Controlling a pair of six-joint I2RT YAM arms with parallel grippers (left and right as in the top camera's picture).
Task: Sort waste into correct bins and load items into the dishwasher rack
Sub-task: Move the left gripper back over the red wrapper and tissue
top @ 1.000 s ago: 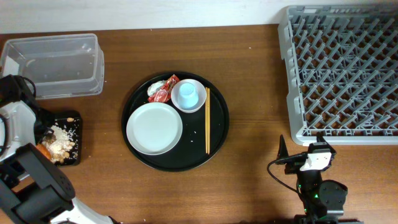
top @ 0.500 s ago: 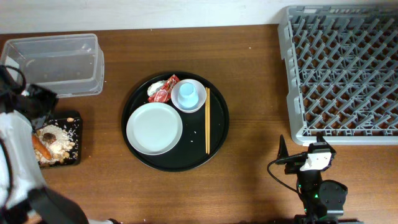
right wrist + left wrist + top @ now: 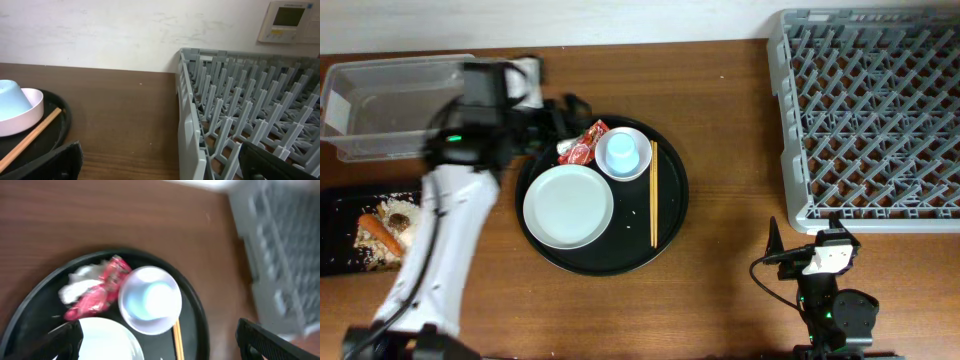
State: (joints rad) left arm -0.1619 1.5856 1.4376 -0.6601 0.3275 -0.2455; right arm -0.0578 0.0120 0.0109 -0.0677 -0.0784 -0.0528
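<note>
Left gripper (image 3: 158,326): fingers spread wide, hovering over crumpled red plastic wrapper (image 3: 100,292) on large round black tray (image 3: 192,307). Wrapper touches crumpled white tissue (image 3: 80,282), beside small pinkish-white bowl (image 3: 145,327). Looks light, limp, crinkly: pinch a raised fold mid-body. Right gripper (image 3: 160,145) spread too, empty.

Red wrapper (image 3: 582,145); light-blue cup (image 3: 622,152); grey rack (image 3: 880,222).

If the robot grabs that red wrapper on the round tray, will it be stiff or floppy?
Probably floppy: the red wrapper looks crinkled and folded, so it would likely squash in a grip. It looks thin, so probably very light. It lies against the white tissue, so a push might drag that along too.
</note>
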